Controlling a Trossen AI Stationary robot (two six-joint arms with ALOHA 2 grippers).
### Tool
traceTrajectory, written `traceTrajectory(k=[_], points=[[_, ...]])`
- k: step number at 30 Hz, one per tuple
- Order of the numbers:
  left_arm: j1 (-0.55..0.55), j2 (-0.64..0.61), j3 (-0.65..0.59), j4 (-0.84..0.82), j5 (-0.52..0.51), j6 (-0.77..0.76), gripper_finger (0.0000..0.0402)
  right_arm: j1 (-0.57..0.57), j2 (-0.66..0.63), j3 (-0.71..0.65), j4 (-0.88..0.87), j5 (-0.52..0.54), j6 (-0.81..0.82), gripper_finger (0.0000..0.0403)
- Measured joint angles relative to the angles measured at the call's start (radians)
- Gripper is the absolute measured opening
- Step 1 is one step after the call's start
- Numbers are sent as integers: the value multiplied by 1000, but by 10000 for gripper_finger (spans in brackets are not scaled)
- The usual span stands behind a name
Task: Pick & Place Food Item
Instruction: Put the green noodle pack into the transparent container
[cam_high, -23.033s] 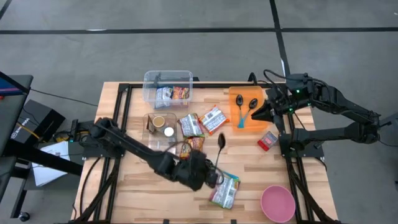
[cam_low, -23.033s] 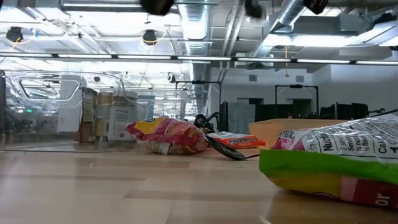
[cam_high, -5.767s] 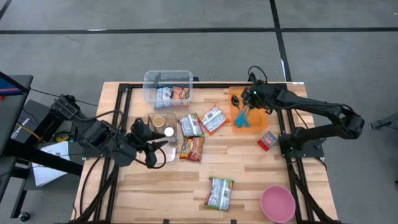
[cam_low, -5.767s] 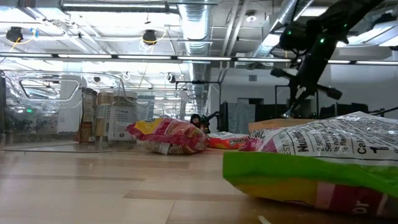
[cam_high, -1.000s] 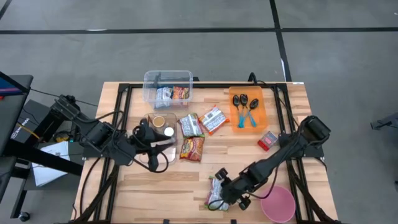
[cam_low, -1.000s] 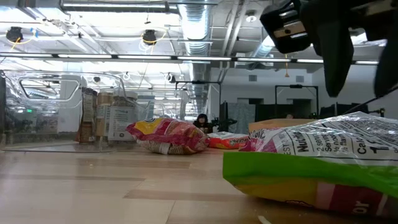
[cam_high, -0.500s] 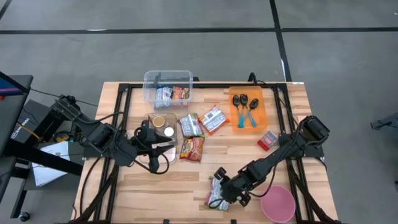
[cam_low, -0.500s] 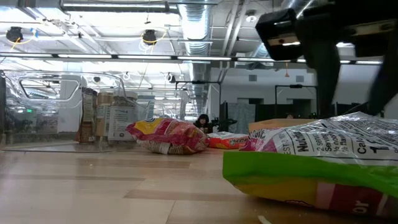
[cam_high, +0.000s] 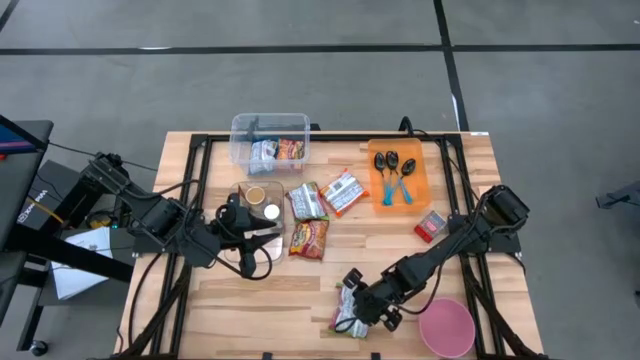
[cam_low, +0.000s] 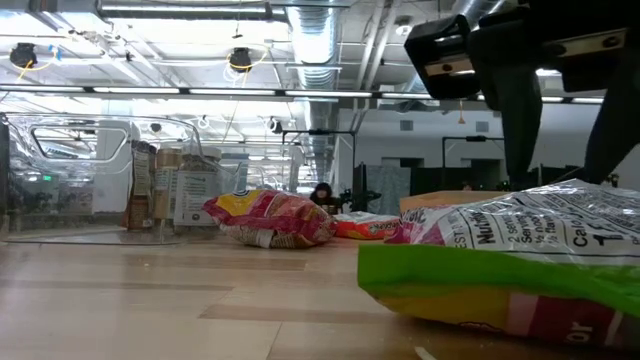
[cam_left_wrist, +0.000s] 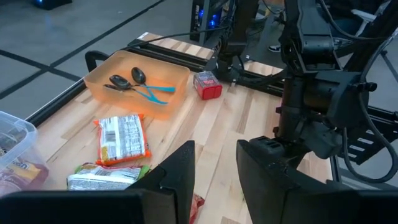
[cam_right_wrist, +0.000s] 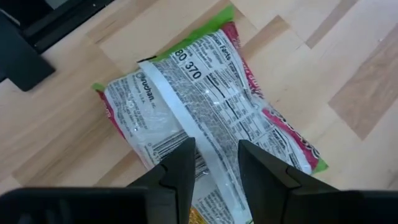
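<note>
A noodle packet with a green and red border (cam_right_wrist: 211, 99) lies flat, label side down, near the table's near edge (cam_high: 347, 318); it fills the low view's right (cam_low: 500, 260). My right gripper (cam_right_wrist: 216, 155) is open and stands right over it (cam_high: 366, 302), fingers pointing down on either side of the packet's centre seam (cam_low: 560, 170). My left gripper (cam_high: 262, 232) is open and empty at the table's left, beside a clear container of jars; its fingers show in the left wrist view (cam_left_wrist: 215, 158). My right gripper's open fingers (cam_low: 520, 130) come down from above onto the packet's printed back face (cam_right_wrist: 186, 124), one on each side of the seam. Whether the tips touch the wrapper, I cannot tell. The packet lies flat on the table.
A clear bin (cam_high: 240, 150) with packets stands at the far left. An orange tray (cam_high: 381, 195) holds spoons at the far right. A pink bowl (cam_high: 446, 328) sits right beside the right arm. Three more packets (cam_high: 310, 238) and a small red box (cam_high: 431, 225) lie mid-table.
My right gripper has come down toward the noodle packet and shifted a little toward the table's left edge, fingers staying open. The packet has moved a little.
</note>
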Motion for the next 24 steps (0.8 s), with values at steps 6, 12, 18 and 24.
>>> traceTrajectory(k=[6,12,18,24], points=[[0,0,0,2,0,0,112,-1,42,2,38,-25,7,114],[0,0,0,10,0,0,112,3,45,3,47,-26,23,107],[0,0,0,17,0,0,112,3,45,2,47,-27,45,65],[0,0,0,16,0,0,112,0,46,2,44,-56,96,6]])
